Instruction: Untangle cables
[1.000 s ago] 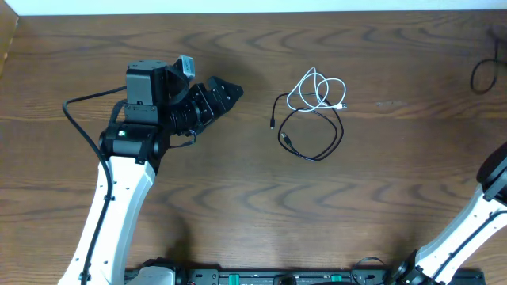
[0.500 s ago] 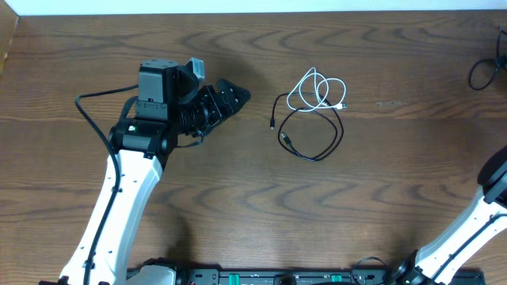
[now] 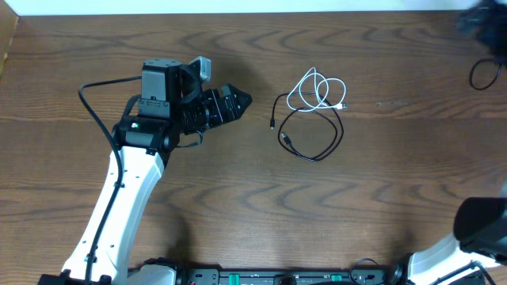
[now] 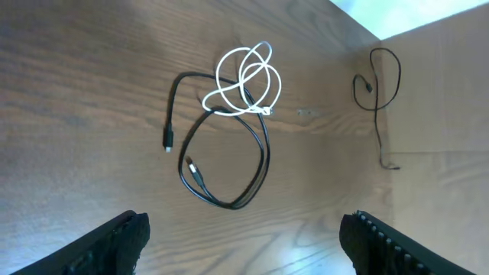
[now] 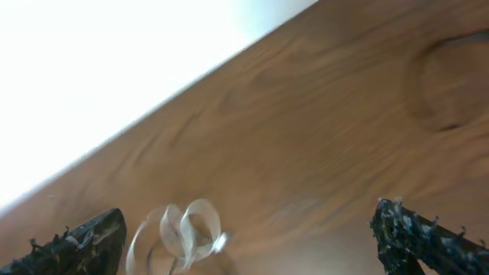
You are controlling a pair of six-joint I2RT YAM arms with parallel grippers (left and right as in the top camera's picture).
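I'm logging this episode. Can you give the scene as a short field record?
white cable: coiled, overlapping the black cable's upper part
black cable: loose loop on the table, nearer the robot
left gripper: open, empty, left of both cables
right gripper: open, empty, off both cables
task state: cables overlap, neither gripped

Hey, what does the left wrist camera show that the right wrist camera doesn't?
Only the left wrist view: the black cable, a loose loop with both plug ends visible, a separate thin black cord farther off, and the open left gripper. Only the right wrist view: the open right gripper and a wide bright white background past the table edge; this picture is blurred. Both: the white cable, coiled on the wooden table.
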